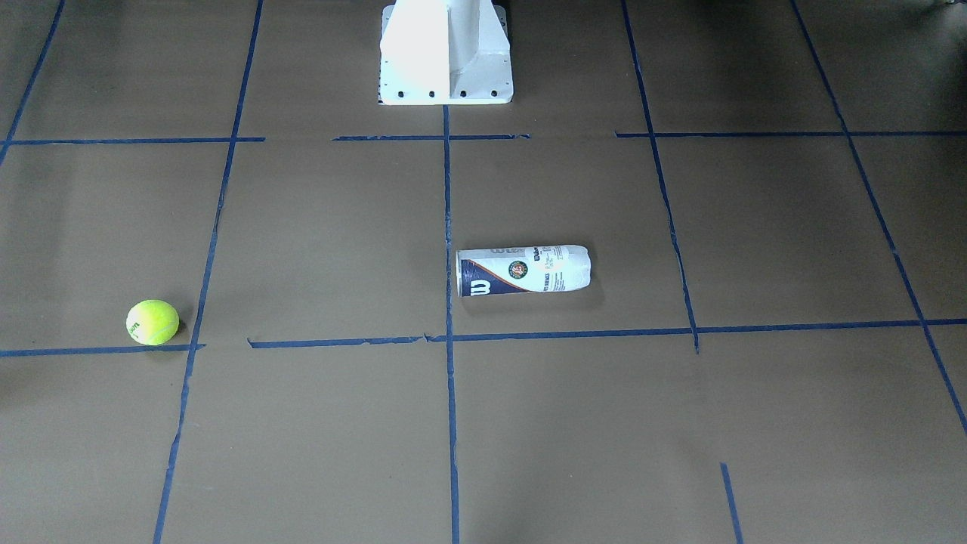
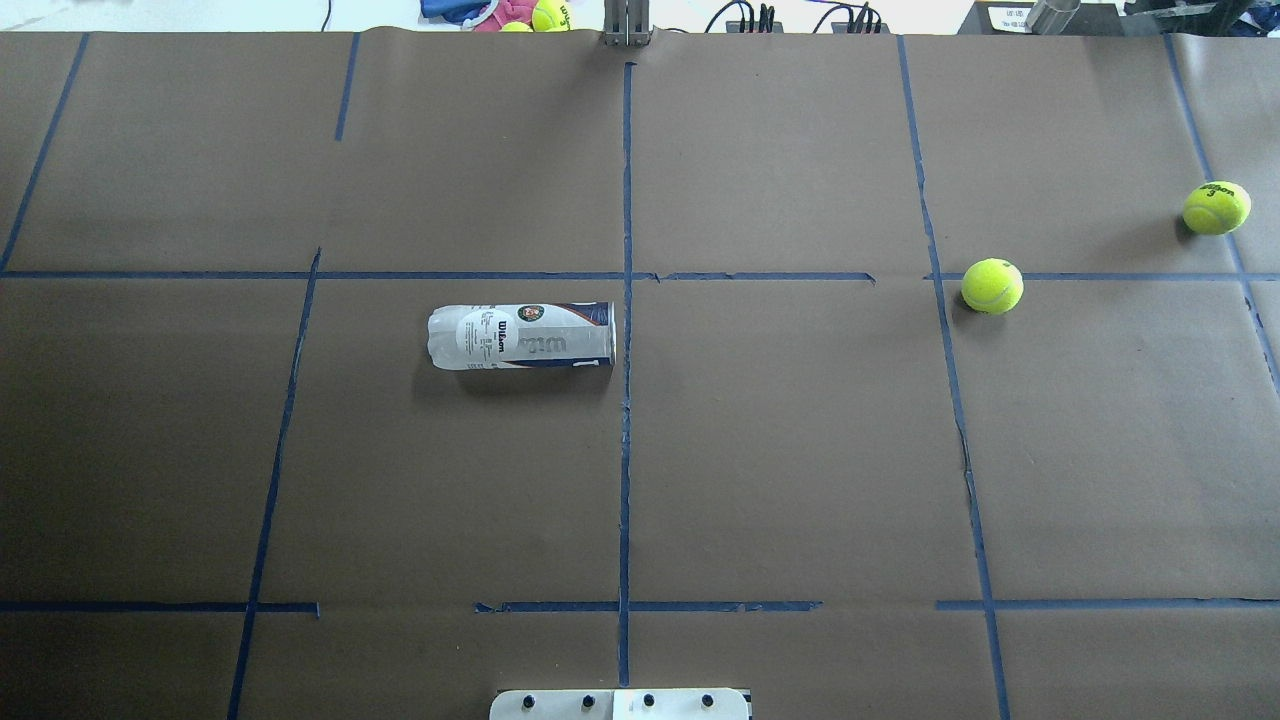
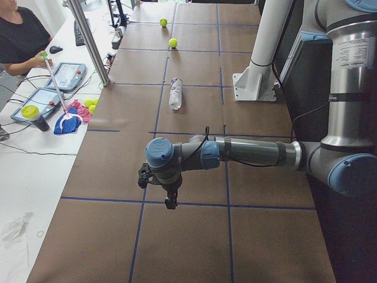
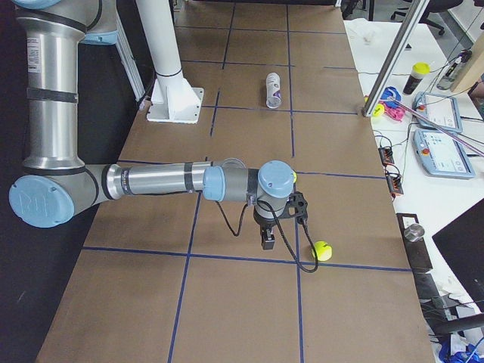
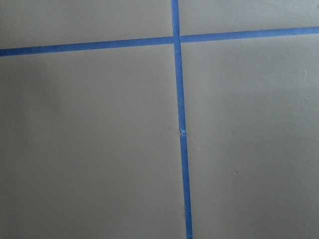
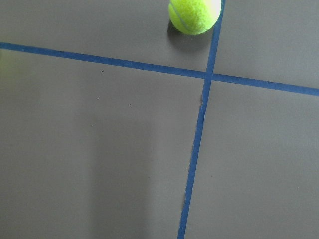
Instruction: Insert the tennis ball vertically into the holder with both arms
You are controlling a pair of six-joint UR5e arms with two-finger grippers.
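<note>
The holder (image 2: 520, 337) is a clear Wilson can lying on its side left of the table's centre line; it also shows in the front view (image 1: 523, 270). One tennis ball (image 2: 992, 286) sits on a tape line at the right, also in the front view (image 1: 152, 323). A second tennis ball (image 2: 1216, 208) with dark print lies near the right edge. A ball (image 6: 194, 15) shows at the top of the right wrist view. My left gripper (image 3: 171, 201) and right gripper (image 4: 266, 242) hang above the table ends, far from the can. I cannot tell whether they are open or shut.
Blue tape lines grid the brown table (image 2: 800, 450). The white pedestal base (image 1: 446, 53) stands at the robot's edge. A metal pole (image 3: 88, 41), tablets and an operator (image 3: 17, 35) are beyond the far edge, with spare balls and cloth (image 2: 540, 14).
</note>
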